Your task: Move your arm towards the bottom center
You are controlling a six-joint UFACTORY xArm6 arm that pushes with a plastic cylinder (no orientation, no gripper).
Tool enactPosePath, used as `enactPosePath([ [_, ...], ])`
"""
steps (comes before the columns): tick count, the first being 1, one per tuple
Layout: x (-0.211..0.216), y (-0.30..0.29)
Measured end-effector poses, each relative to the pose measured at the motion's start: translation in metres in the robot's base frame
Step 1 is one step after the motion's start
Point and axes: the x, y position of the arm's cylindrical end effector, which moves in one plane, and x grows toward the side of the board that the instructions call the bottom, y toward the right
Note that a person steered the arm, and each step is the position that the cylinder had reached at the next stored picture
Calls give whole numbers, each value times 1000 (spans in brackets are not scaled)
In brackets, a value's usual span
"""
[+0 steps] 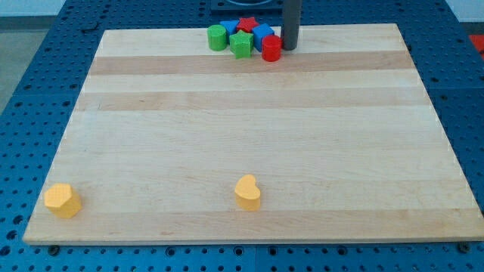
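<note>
My tip (pixel 289 48) is at the far edge of the wooden board (pixel 249 151), a little right of the middle. The rod is straight and dark, and it comes down from the top of the view. It has no claw at all, so there is nothing to open or close, and it holds nothing. The tip sits just right of a red cylinder block (pixel 271 49), so close that they seem to touch. A bunch of blocks is crowded together there. A green block (pixel 218 37) is on the left end of the bunch. Another green block (pixel 242 44) is next to it. A blue block (pixel 262 33) is behind the red cylinder, and a second blue block (pixel 230 27) and a red star block (pixel 247 26) are at the very back. Far from all this, near the close edge, a yellow heart block (pixel 247 192) sits about in the middle. Another yellow block (pixel 62 200) sits in the near left corner. The board lies on a blue table with holes (pixel 45 60).
</note>
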Motion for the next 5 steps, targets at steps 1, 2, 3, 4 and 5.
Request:
enactPosePath([
  [1,0,-4],
  [2,1,25],
  [3,33,77],
  [4,99,116],
  [5,161,151],
])
